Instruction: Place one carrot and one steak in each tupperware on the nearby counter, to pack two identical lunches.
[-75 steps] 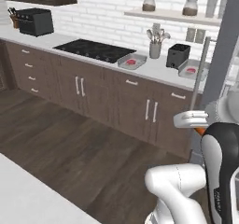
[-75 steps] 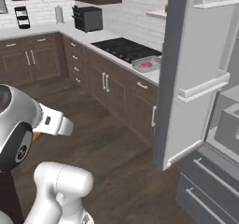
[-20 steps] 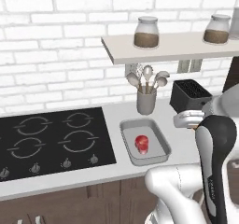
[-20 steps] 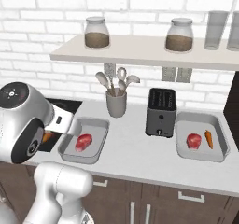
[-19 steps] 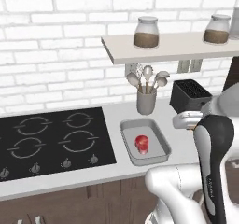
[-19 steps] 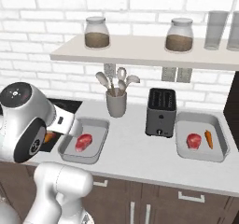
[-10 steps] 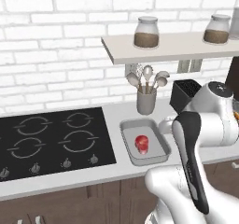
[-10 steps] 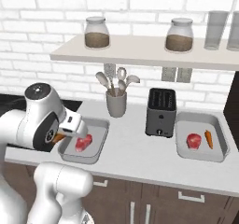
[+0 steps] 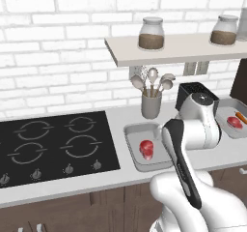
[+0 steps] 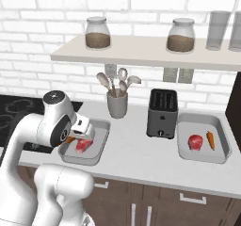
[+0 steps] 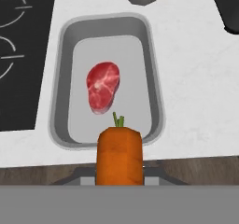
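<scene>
Over the near tupperware [image 11: 60, 69] rim at six o'clock, gripper [image 11: 119, 171] closed on a carrot [image 11: 119, 155], steak [image 11: 103, 86] inside at twelve o'clock of the carrot, toaster [image 10: 162, 113] on the counter [image 10: 141, 159].

A kitchen: stovetop [image 9: 53, 146], toaster [image 10: 162, 113], utensil crock [image 10: 117, 104], brick wall [image 9: 53, 47].

White brick wall [image 9: 58, 57], beige shelf [image 10: 141, 51] with jars, black stovetop [image 9: 53, 146], dark cabinets [image 10: 188, 206]
</scene>
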